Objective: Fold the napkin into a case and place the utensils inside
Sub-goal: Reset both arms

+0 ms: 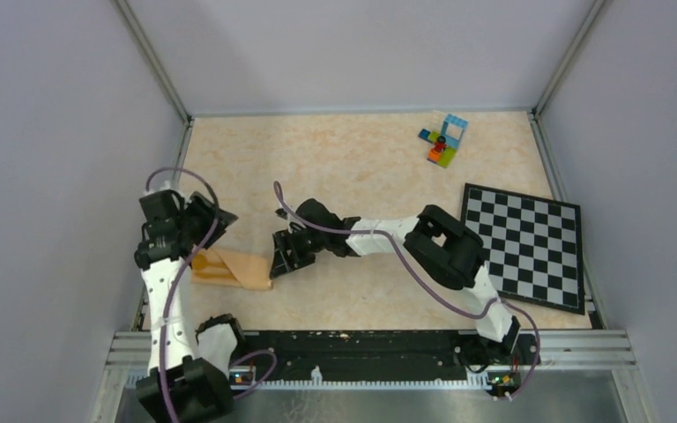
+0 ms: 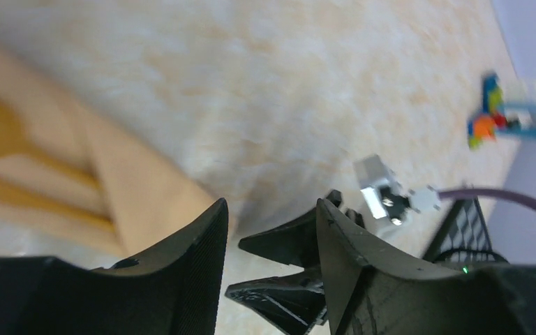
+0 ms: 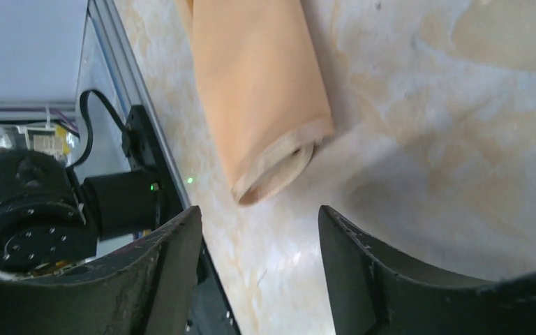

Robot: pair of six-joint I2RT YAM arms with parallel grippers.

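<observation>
The peach napkin (image 1: 231, 268) lies folded into a narrow case near the table's left edge. In the left wrist view the cloth (image 2: 139, 195) sits at the left, blurred. An orange spoon (image 2: 0, 132) and a second orange strip, the knife (image 2: 35, 199), lie on it and run under a fold. My left gripper (image 2: 272, 230) hovers open and empty high over the case's left end. My right gripper (image 3: 258, 237) is also open, with nothing in it. It stands just short of the case's open end (image 3: 279, 174), in the top view (image 1: 280, 256) beside the cloth's right end.
Multicoloured toy bricks (image 1: 443, 141) stand at the back right. A black-and-white checkered board (image 1: 522, 245) lies along the right side. The metal side rail (image 3: 112, 42) and the left arm's base (image 3: 28, 216) are close to the case.
</observation>
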